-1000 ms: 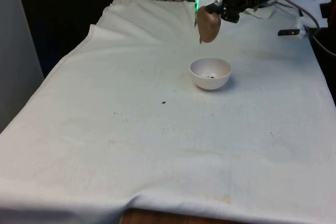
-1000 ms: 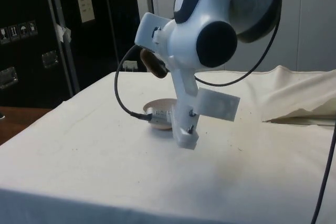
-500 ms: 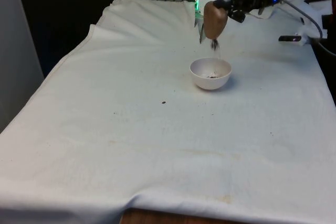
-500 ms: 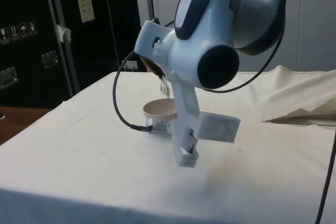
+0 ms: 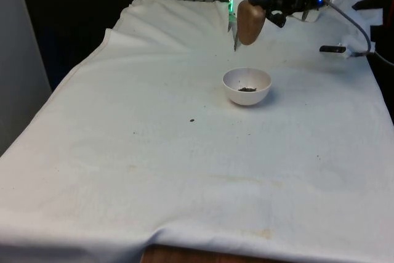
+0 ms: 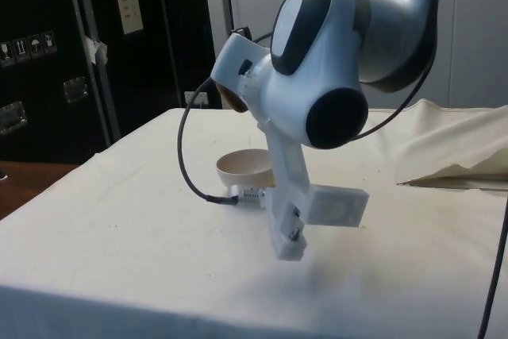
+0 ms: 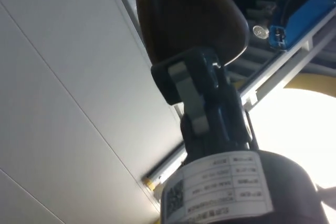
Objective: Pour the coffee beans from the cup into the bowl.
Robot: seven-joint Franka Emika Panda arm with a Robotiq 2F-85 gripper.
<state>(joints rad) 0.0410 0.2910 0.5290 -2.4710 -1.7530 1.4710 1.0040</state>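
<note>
I have the brown cup (image 5: 250,23) upended in the air above the white bowl (image 5: 247,85), which sits toward the counter's (image 5: 154,170) far end. The hand (image 5: 271,9) is clamped on the cup's wall. Beans (image 5: 247,89) already lie in the bowl, so I judge the pour nearly finished; next I need to right the cup and carry it clear without clipping the bowl. The front view gives me the bowl's contents and a stray bean (image 5: 192,121) on the cloth; the side view hides the contents behind the bowl's near wall, while the wrist view shows a finger (image 7: 197,90) pressed to the cup.
</note>
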